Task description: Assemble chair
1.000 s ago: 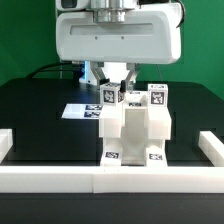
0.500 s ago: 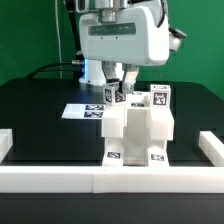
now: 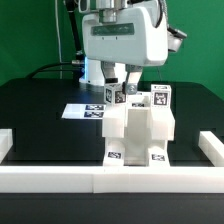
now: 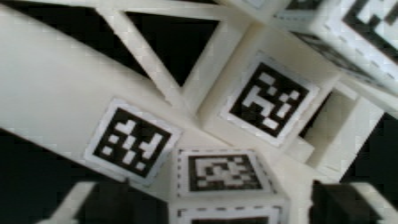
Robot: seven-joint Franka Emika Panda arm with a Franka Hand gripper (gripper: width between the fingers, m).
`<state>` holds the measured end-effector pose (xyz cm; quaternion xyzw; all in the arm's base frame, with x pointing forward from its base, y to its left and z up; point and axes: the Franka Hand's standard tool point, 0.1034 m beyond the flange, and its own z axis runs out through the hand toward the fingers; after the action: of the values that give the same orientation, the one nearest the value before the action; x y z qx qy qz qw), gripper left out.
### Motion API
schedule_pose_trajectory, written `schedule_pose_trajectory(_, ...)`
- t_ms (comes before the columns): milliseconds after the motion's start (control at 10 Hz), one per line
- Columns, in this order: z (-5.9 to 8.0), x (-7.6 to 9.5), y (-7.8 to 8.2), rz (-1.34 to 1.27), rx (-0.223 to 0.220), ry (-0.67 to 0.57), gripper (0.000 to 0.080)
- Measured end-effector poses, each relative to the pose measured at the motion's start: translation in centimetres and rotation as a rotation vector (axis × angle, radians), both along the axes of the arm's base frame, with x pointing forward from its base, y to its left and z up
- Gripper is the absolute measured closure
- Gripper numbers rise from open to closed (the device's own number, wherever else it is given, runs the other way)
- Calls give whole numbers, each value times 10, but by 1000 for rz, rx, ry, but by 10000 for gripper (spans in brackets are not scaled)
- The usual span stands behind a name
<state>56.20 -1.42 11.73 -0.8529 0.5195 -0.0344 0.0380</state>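
Both end effector (image 3: 120, 80) fingers stand wide apart over the chair (image 3: 137, 128).

Exterior cam sits low, in front of the table (image 3: 30, 120), looking level across the white border wall (image 3: 110, 178) at the chair (image 3: 138, 130), with the arm's white head behind it; mid-range, whole work area in frame. Wrist cam looks down the gripper (image 4: 210, 200) from very close, so tagged white chair parts (image 4: 196, 120) fill the blurred frame, with dark fingers (image 4: 338, 198) at the edge. Shared region: the tagged top of the chair under the gripper (image 3: 124, 80).
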Motion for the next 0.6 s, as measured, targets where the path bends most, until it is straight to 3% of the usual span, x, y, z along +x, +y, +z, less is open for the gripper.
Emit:
schedule_pose_trajectory(100, 0, 0, 0, 107, -12, -3, 213)
schedule_pose_trajectory(200, 0, 0, 0, 201, -21, -5, 162)
schedule_pose_trajectory(600, 0, 0, 1, 528, -52, -14, 151)
